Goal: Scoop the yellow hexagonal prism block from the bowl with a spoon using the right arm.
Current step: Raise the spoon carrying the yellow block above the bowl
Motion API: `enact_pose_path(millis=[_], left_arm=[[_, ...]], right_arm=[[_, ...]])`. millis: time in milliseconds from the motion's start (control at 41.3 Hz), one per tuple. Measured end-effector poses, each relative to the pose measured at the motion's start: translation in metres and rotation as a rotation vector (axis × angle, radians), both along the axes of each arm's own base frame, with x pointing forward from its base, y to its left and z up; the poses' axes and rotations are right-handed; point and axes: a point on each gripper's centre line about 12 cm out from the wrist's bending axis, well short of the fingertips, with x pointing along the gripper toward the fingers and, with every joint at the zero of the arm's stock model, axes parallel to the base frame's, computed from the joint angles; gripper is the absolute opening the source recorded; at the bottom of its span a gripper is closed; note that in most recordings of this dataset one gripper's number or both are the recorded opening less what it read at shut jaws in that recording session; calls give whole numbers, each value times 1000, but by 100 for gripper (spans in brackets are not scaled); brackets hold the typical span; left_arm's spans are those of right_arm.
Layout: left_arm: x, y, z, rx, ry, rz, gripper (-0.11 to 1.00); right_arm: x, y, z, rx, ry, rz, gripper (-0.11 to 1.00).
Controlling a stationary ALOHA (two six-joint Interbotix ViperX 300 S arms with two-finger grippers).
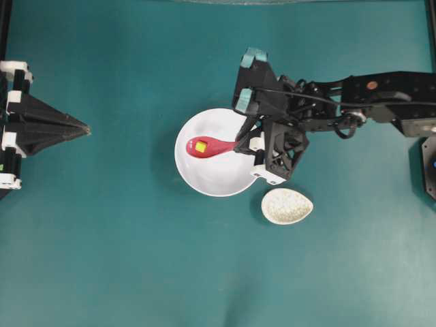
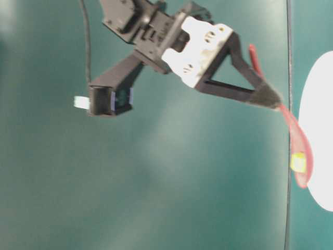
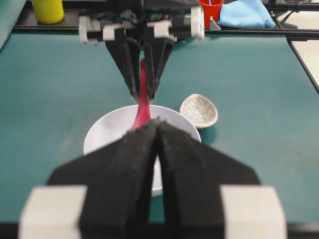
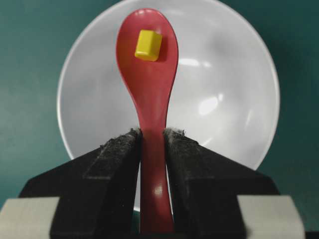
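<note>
The yellow block [image 1: 201, 145] lies in the scoop of the pink-red spoon [image 1: 212, 146], over the left part of the white bowl [image 1: 225, 178]. My right gripper [image 1: 242, 144] is shut on the spoon's handle at the bowl's right rim. In the right wrist view the block [image 4: 148, 45] sits near the tip of the spoon [image 4: 148, 84], with the bowl [image 4: 224, 99] beneath and my right gripper [image 4: 153, 135] clamping the handle. My left gripper [image 1: 86, 128] is shut and empty at the far left. In its own view [image 3: 158, 124] it hides the scoop and the block.
A speckled beige spoon rest [image 1: 287, 206] lies just right of and below the bowl. In the left wrist view a yellow cup [image 3: 47, 10], a red cup [image 3: 210, 7] and a blue cloth [image 3: 246, 14] stand beyond the table's far edge.
</note>
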Motion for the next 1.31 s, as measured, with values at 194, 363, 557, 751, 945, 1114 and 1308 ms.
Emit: enact_pose_path(millis=[194,363,557,751,945,1114,1308], left_arm=[[0,0,0,0,0,-2,1],[0,0,0,0,0,-2,1],[0,0,0,-2,0,0,1],[0,0,0,0,0,-2,1],[0,0,0,-3,0,-1,1],[0,0,0,-2,0,0,1],[0,0,0,-2,0,-1,1]], right_arm=[[-3,0,23,-21,-15,20,24],[-3,-2,46,-43,-42,31,24],[-2,-5,56,-56,-53,31,24],[-2,-5,56,-58,-50,33,24],[-2,-5,56,-60,-50,33,24],[-2,-5,56,-60,-50,33,24],[-2,-5,56,-60,-50,33,24]])
